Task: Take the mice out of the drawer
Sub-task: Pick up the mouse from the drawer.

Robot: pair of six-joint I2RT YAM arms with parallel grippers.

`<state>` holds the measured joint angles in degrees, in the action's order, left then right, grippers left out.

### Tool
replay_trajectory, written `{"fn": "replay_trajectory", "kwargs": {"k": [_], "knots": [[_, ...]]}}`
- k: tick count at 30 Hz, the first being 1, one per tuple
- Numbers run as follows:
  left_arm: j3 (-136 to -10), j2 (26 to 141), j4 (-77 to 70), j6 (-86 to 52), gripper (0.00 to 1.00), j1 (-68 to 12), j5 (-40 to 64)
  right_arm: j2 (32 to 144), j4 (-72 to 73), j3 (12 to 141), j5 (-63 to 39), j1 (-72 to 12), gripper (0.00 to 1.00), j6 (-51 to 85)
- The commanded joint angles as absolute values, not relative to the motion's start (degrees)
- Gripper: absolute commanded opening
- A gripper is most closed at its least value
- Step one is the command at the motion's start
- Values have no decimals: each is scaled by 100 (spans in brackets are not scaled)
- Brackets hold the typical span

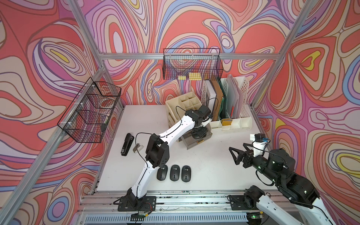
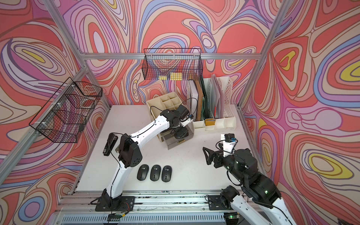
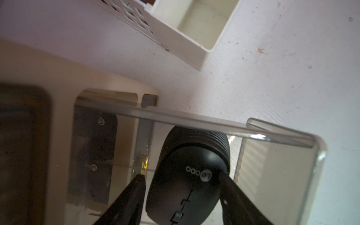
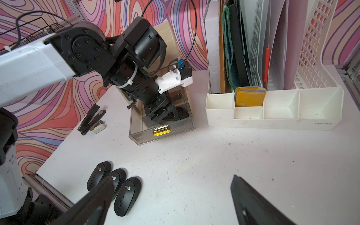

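Drawer point(image 1: 191, 145) stands pulled out from the foot of the cream organiser point(image 1: 175, 105), gold handle point(image 4: 161, 129) toward the front of the table point(image 1: 204, 171).

Left gripper point(image 3: 182, 178) is down inside the drawer, jaws astride one mouse point(image 3: 187, 191) but not clamped. We see one fingertip point(image 3: 228, 185) touching the shell. The opposite one stands just off it, with a sliver of gap between. The mouse lies in the drawer, tail end close up to the clear side wall. Touching or not, we cannot tell, because the wall's reflection muddles it.

In the way:
- That side wall runs close past the mouse's tail, near the touching finger.
- The organiser's body overhangs the back of the drawer. Two more mice point(image 3: 97, 136) sit under it, seen only dimly, picked out by their white logos.
- In both top views the left wrist covers the drawer's inside.

Three mice point(image 1: 174, 173) lie on the table near its front edge, side by side, well apart from the drawer.

Right gripper point(image 4: 172, 179) hangs above bare table, jaws spread wide, empty.

Around:
- White desk tray point(image 4: 272, 120) just beside the drawer, with a yellow wallet point(image 4: 249, 96) in one compartment and the file rack point(image 1: 233, 93) behind it.
- Stapler point(image 1: 126, 144) and staple remover point(image 1: 137, 147) close together on the left arm's side.
- Wire baskets point(image 1: 191, 64) on the walls.
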<state>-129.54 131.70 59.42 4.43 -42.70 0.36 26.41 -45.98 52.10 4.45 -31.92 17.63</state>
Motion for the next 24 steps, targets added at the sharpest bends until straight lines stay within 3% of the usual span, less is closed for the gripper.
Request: {"fn": "replay_trajectory", "kwargs": {"k": [1,4,11,24], "knots": [[-13021,13266,5896,78,63,-4201,-264,2654,-4641,5170,465,-3209,98,1749],[-13060,13172,5845,-33,64,-4192,-233,2654,-4641,5171,465,-3206,98,1748],[-12924,12965,5766,408,78,-4193,278,2644,-4651,5160,442,-3207,98,1749],[-12966,13423,5905,665,75,-4192,109,2633,-4667,5169,448,-3208,98,1784]]}}
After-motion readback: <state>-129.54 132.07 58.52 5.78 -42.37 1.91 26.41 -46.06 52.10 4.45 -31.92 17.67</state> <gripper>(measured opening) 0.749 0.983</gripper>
